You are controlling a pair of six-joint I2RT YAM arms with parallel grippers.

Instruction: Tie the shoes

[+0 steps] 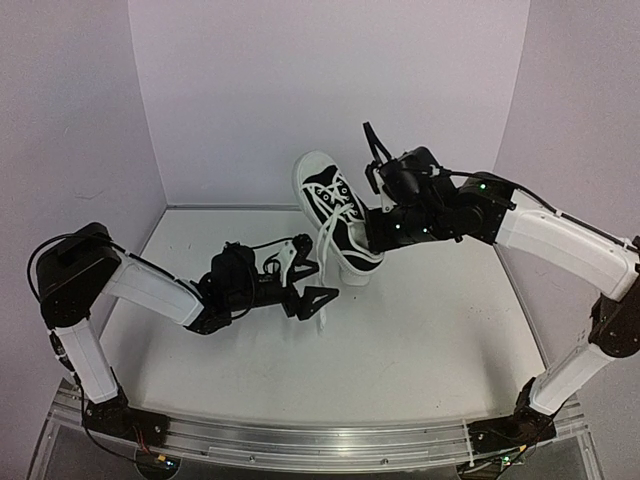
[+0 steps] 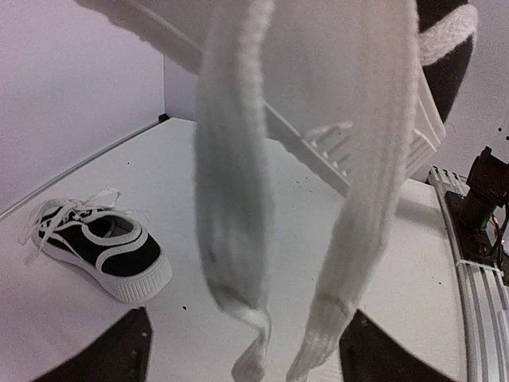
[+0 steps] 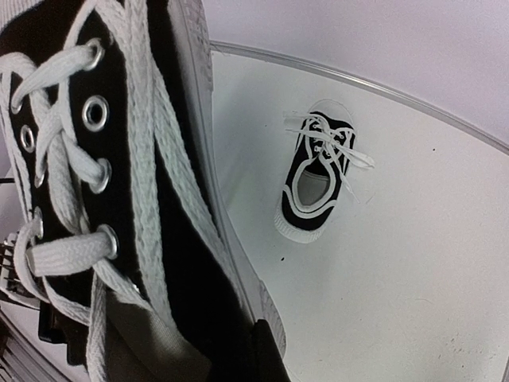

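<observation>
My right gripper [image 1: 377, 228] is shut on the heel end of one black sneaker [image 1: 335, 205] and holds it in the air, white toe cap up. In the right wrist view this shoe [image 3: 119, 199] fills the left side, and one dark finger [image 3: 268, 354] presses on its sole edge. Its two long white laces [image 1: 323, 272] hang down between the fingers of my open left gripper [image 1: 311, 283]. In the left wrist view the lace ends [image 2: 235, 199] dangle between the spread fingertips [image 2: 131, 350] without being clamped. The other shoe [image 2: 99, 248] lies on the table, also in the right wrist view [image 3: 316, 187].
The white table [image 1: 430, 340] is enclosed by white walls at the back and sides. An aluminium rail [image 1: 330, 440] with the arm bases runs along the near edge. The second shoe is mostly hidden in the top view.
</observation>
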